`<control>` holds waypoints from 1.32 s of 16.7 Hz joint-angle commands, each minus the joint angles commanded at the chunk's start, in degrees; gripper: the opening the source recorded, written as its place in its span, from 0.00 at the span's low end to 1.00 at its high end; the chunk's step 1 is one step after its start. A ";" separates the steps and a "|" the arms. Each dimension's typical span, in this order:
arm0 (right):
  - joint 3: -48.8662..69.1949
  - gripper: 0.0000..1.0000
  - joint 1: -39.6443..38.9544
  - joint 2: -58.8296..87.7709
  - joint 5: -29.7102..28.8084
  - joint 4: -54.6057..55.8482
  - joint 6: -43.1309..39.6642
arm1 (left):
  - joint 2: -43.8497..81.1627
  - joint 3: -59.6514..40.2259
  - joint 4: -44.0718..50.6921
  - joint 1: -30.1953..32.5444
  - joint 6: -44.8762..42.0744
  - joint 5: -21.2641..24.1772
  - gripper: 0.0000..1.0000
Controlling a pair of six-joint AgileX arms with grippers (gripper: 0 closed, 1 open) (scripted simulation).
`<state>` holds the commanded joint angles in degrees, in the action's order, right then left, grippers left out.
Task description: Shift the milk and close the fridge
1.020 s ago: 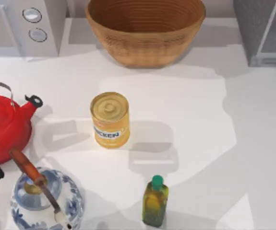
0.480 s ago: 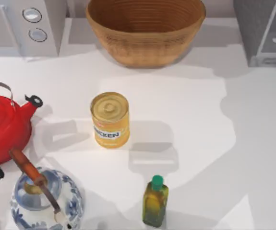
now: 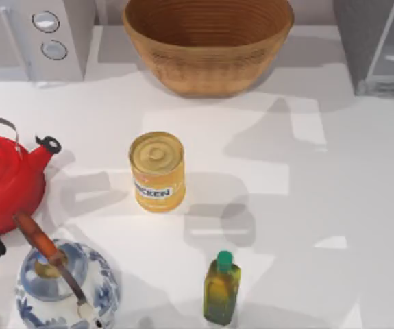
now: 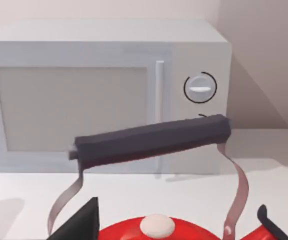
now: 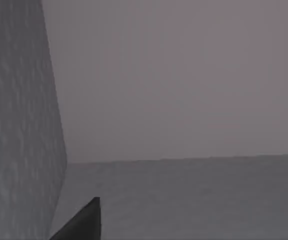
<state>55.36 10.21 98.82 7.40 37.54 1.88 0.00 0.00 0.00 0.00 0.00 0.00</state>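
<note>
oil bottle [image 3: 221,288] nearest, yellow can [image 3: 157,171] just behind it, left. fridge [image 3: 378,42] far right of the can, door panel pale. left wrist view: red kettle [image 4: 159,232] handle before the microwave [image 4: 103,95]. right wrist view: fridge's textured side [image 5: 18,125]. jaw states: cannot tell.

One can [image 3: 157,171], one bottle [image 3: 221,289], one basket [image 3: 207,42], two kettles [image 3: 8,179].

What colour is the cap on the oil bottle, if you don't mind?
Green, clearest in the top view: the oil bottle's cap.
</note>
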 joint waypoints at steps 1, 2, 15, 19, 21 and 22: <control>-2.89 1.00 -0.27 -5.47 -0.55 -2.28 0.09 | 0.00 0.00 0.00 0.00 0.00 0.00 1.00; -5.95 1.00 -0.59 -11.21 -1.12 -4.64 0.14 | 0.00 0.00 0.00 0.00 0.00 0.00 1.00; -46.80 1.00 -8.00 -86.95 -6.69 -32.52 -1.44 | 0.00 0.00 0.00 0.00 0.00 0.00 1.00; -54.14 1.00 -9.88 -97.29 -7.30 -36.84 -1.84 | 0.00 0.00 0.00 0.00 0.00 0.00 1.00; -55.36 1.00 -10.21 -98.82 -7.40 -37.54 -1.88 | 0.00 0.00 0.00 0.00 0.00 0.00 1.00; -55.36 1.00 -10.21 -98.82 -7.40 -37.54 -1.88 | 0.00 0.00 0.00 0.00 0.00 0.00 1.00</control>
<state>0.00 0.00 0.00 0.00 0.00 0.00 0.00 0.00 0.00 0.00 0.00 0.00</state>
